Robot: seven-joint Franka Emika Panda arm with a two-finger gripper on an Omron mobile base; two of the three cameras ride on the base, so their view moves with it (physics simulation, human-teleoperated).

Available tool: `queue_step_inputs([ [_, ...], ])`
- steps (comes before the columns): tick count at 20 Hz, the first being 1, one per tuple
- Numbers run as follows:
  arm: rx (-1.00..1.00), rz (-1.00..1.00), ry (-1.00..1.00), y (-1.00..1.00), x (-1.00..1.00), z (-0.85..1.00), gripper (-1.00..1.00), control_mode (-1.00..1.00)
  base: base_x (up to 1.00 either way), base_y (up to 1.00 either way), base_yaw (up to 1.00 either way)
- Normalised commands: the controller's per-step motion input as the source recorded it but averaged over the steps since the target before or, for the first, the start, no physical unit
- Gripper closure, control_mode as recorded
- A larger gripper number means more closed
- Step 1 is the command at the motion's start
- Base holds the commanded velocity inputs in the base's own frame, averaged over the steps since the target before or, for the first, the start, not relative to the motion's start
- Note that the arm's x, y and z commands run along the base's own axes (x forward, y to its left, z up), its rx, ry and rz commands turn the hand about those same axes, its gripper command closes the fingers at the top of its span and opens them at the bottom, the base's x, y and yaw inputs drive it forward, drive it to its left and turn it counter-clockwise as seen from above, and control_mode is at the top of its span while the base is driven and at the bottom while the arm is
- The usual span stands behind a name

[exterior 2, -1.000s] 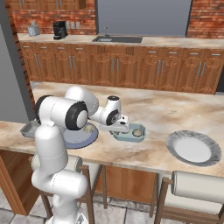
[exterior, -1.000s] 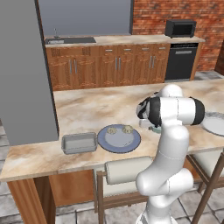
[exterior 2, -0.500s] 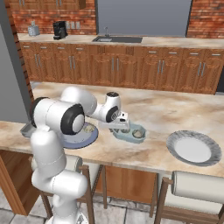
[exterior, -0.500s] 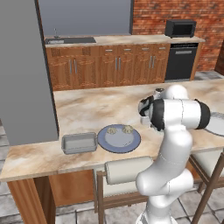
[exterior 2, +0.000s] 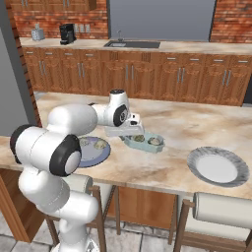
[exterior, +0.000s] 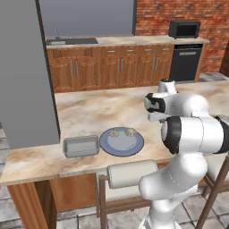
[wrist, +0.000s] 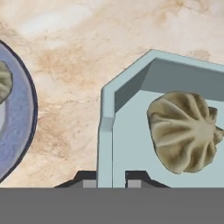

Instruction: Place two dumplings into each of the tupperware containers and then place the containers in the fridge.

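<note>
Since a second ago I see the arm has swung slightly and the jaws have closed; they now pinch the thin rim of the teal tupperware container (wrist: 131, 109), one finger (wrist: 89, 181) outside the wall, one inside; a dumpling (wrist: 183, 131) sits just ahead of them in the tub; the blue-grey plate (wrist: 19, 131) lies beside them; I judge the narrow edge grip may let the tub tilt when lifted, spilling dumplings onto the surface (wrist: 87, 43).
</note>
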Motion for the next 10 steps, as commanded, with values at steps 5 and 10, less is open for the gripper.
queue_step_inputs([
  [5,-0.05,0.2,-0.05,0.0,-0.35,0.77,1.0,-1.0,0.0,0.0,0.0],
  [10,0.0,0.18,-0.18,0.02,-0.37,0.61,1.0,-1.0,0.0,0.0,0.0],
])
